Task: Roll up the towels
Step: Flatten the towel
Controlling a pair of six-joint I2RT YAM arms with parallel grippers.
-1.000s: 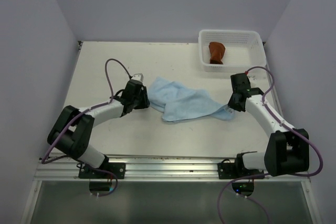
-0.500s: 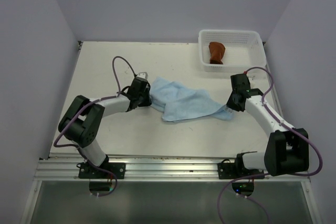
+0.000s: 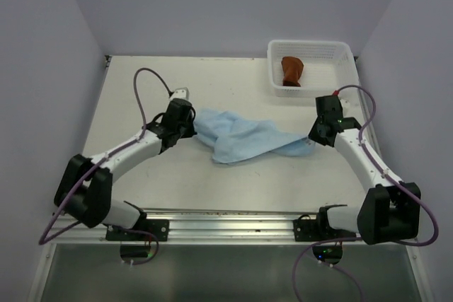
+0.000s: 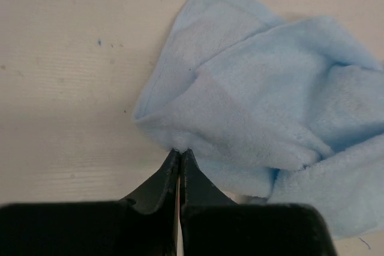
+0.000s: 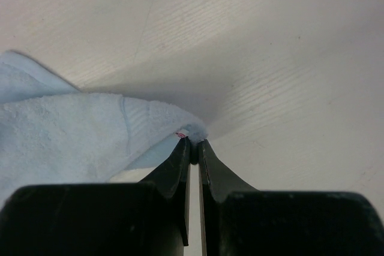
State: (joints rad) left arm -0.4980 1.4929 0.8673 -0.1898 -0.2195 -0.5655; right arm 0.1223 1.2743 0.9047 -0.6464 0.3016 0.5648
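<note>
A light blue towel [image 3: 241, 138] lies crumpled across the middle of the table. My left gripper [image 3: 192, 124] is shut on its left edge; the left wrist view shows the fingertips pinching a fold of the blue towel [image 4: 258, 94] at my left gripper [image 4: 180, 151]. My right gripper [image 3: 311, 139] is shut on the towel's right corner, and the right wrist view shows that corner of the blue towel [image 5: 72, 136] clamped in my right gripper [image 5: 193, 143]. A rust brown-red towel [image 3: 291, 71] sits rolled in the white basket [image 3: 347, 61].
The white mesh basket stands at the back right corner of the table, just beyond the right arm. Purple cables loop over both arms. Walls close in the table on the left, the right and the back.
My left gripper has closed on the blue towel's left edge and pulled it slightly left and back. The right gripper has stayed shut on the right corner, shifting a little.
</note>
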